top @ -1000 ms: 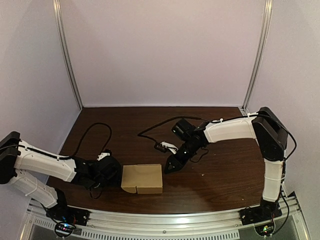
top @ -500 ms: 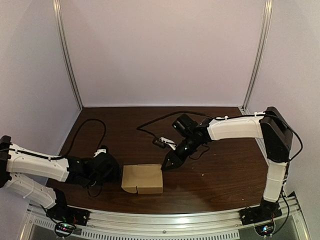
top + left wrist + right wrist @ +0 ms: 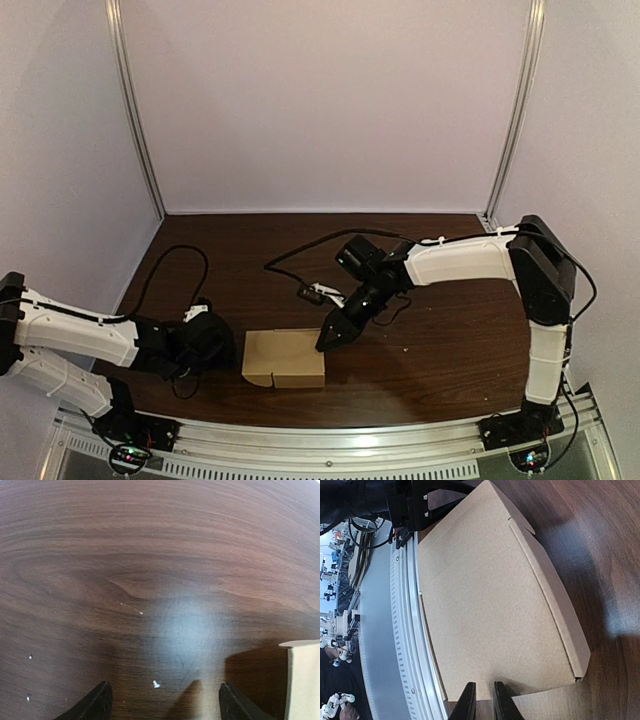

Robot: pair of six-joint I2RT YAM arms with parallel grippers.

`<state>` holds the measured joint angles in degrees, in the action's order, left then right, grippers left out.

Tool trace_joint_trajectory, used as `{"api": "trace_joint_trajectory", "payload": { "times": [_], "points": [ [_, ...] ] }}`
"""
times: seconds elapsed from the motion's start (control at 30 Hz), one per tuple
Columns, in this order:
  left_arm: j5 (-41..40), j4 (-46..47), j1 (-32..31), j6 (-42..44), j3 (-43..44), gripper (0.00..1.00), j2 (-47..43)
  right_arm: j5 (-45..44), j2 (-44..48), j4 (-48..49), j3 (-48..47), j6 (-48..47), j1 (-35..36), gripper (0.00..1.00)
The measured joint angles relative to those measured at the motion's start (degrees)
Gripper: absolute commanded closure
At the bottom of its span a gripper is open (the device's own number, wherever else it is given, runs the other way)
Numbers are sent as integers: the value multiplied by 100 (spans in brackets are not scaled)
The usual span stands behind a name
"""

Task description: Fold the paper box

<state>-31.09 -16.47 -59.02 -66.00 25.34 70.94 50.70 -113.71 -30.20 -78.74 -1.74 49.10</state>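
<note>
Paper box (image 3: 285, 358) is lying closed near the front edge of the table (image 3: 440, 340), between the two arms. The right gripper (image 3: 484, 696) is hovering over the box's far right corner with its fingers almost pinched together and nothing between them, probably so the narrow tip can press or nudge a flap. The left gripper (image 3: 165, 704) is sitting low just beside the box's left edge, spread wide and empty, likely placed to stop the box from sliding.

paper box (image 3: 490, 595) flat on table (image 3: 600, 555) | right gripper (image 3: 484, 700) jaws close together over box's edge
</note>
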Motion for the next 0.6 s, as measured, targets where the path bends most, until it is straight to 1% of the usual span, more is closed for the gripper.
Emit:
{"api": "trace_joint_trajectory", "payload": {
  "times": [0.27, 0.6],
  "points": [
    [15, 166, 0, -125, -404, 24, -85, 22, -11, -22, 4, -20, -142, 86],
    [-4, 710, 0, -98, -417, 24, 146, 33, -11, -44, 13, -90, -214, 86]
  ]
}}
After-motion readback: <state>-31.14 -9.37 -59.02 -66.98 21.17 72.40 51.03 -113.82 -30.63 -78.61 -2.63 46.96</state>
